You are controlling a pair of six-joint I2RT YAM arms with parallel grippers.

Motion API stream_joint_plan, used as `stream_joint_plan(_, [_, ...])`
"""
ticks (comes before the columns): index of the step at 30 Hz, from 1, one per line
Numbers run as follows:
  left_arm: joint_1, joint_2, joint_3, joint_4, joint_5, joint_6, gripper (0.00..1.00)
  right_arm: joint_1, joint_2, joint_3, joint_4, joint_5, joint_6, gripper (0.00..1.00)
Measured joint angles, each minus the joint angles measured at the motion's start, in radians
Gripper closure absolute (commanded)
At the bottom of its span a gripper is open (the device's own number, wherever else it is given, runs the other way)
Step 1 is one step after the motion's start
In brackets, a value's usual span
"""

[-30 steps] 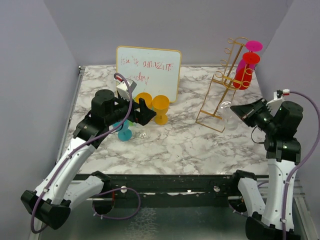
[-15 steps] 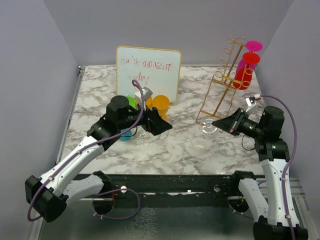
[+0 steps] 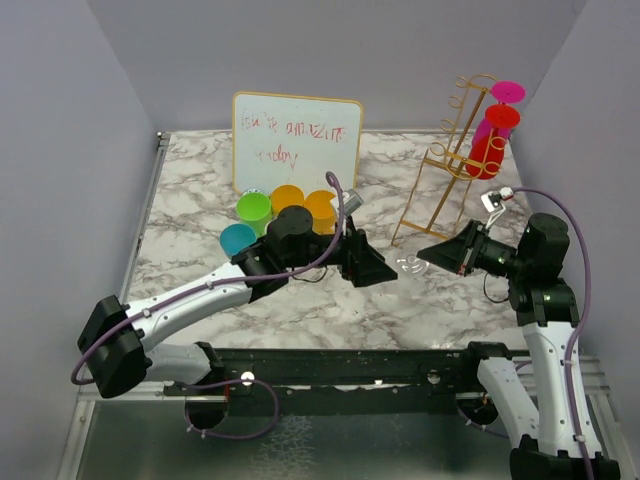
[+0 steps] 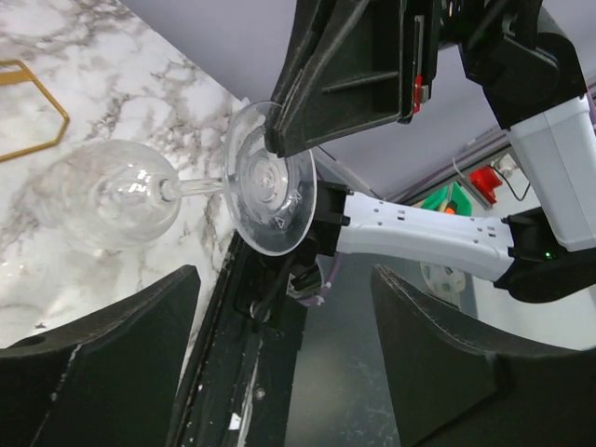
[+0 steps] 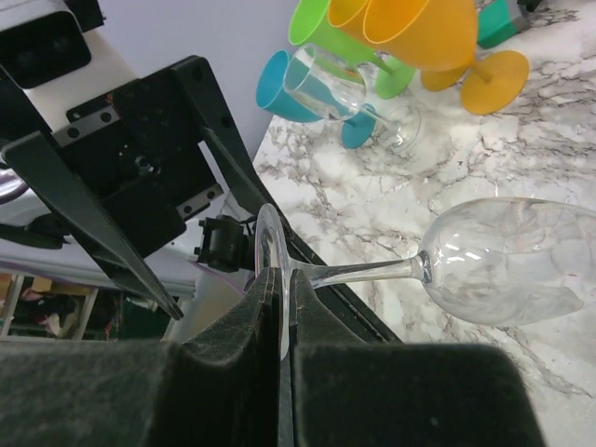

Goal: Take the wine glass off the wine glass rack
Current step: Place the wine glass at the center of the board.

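A clear wine glass [image 3: 408,266] hangs sideways over the marble, off the gold wine glass rack [image 3: 437,190]. My right gripper [image 3: 427,256] is shut on the rim of its round foot [image 5: 272,244], with stem and bowl [image 5: 515,262] pointing away. My left gripper [image 3: 390,272] faces it from the left, open. Its black fingers [image 4: 93,358] stand wide apart just short of the glass foot [image 4: 270,177], with nothing between them. A corner of the rack's base [image 4: 53,89] shows in the left wrist view.
A red glass [image 3: 488,152] and a pink one [image 3: 507,92] hang on the rack. Green [image 3: 253,208], orange [image 3: 320,205] and blue [image 3: 238,238] glasses stand before a whiteboard [image 3: 296,140]. Another clear glass [image 5: 346,93] stands near them.
My right gripper carried the clear glass from beside the rack toward the table's middle. The left arm swung right from the coloured glasses to face it, and its jaws narrowed slightly.
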Motion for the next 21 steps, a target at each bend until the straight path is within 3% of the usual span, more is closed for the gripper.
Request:
stream_joint_plan(11, [-0.052, 0.041, 0.020, 0.032, -0.035, -0.002, 0.41, 0.015, -0.011, 0.000, 0.014, -0.055, -0.016, 1.00])
stream_joint_plan(18, [-0.054, 0.054, 0.055, 0.046, -0.044, -0.002, 0.60, 0.027, -0.013, 0.000, 0.025, -0.084, -0.016, 1.00])
stream_joint_plan(21, [-0.056, 0.063, 0.059, 0.050, -0.044, 0.000, 0.62, 0.029, -0.015, 0.000, 0.031, -0.092, -0.018, 1.00])
